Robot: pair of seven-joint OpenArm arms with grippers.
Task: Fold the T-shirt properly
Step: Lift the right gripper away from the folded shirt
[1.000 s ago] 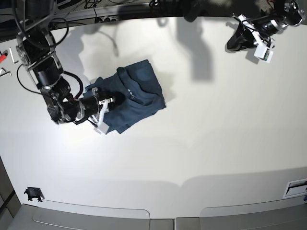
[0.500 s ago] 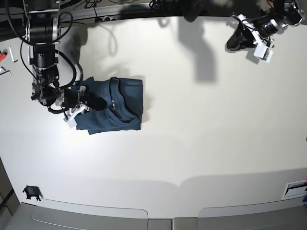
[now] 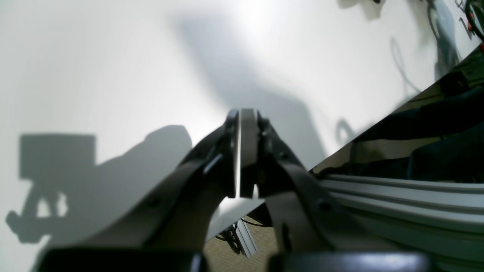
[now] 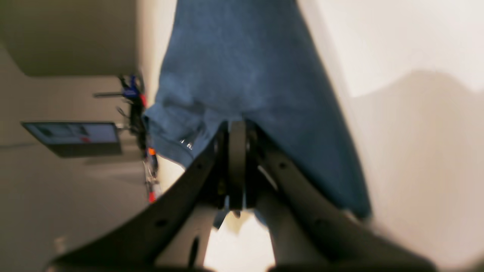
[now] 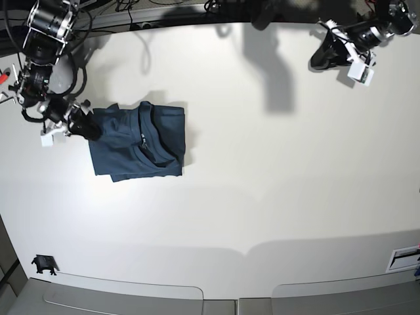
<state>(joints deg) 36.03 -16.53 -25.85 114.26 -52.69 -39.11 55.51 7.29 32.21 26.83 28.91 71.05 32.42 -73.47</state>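
The dark teal-blue T-shirt (image 5: pixel 139 140) lies as a wrinkled, folded bundle on the white table (image 5: pixel 262 184), at the left. My right gripper (image 5: pixel 90 128) is at the bundle's left edge and is shut but empty, just over the cloth. In the right wrist view its jaws (image 4: pixel 237 130) are closed above the blue fabric (image 4: pixel 245 64), which stretches away from them. My left gripper (image 5: pixel 319 61) hovers far off at the back right, shut and empty. In the left wrist view its closed fingers (image 3: pixel 241 117) hang over bare table near the edge.
Small red tools (image 5: pixel 5 75) lie at the table's far left edge. Cables run along the back edge (image 5: pixel 131 13). A black clamp (image 5: pixel 44 264) sits at the front left and a label (image 5: pixel 403 257) at the front right. An aluminium rail (image 3: pixel 397 196) borders the table.
My right gripper has dragged the T-shirt bundle left and slightly back across the table, and the bundle has turned squarer. The left arm has not moved.
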